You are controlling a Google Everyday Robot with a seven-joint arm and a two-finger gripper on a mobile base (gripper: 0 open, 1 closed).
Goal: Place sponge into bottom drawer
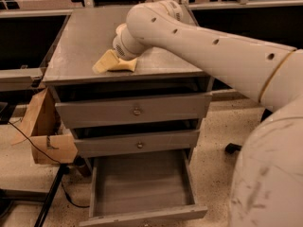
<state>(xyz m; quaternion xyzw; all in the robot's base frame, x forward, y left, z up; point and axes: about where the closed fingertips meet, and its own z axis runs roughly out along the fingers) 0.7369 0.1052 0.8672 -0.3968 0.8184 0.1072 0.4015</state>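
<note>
My gripper (115, 60) is at the end of the white arm, down on the front left part of the grey cabinet top (85, 37). A pale yellow shape (106, 63) lies on the top right at the gripper's tip. It looks like the sponge, but I cannot tell how much of it belongs to the gripper itself. The bottom drawer (139, 183) is pulled out wide open below the cabinet, and its flat grey floor is bare.
Two slightly open grey drawers with round knobs (137, 111) (139, 144) sit above the open drawer. A cardboard box (47, 136) and cables stand at the cabinet's left. A chair base (232, 148) is at the right. My arm (265, 126) fills the right foreground.
</note>
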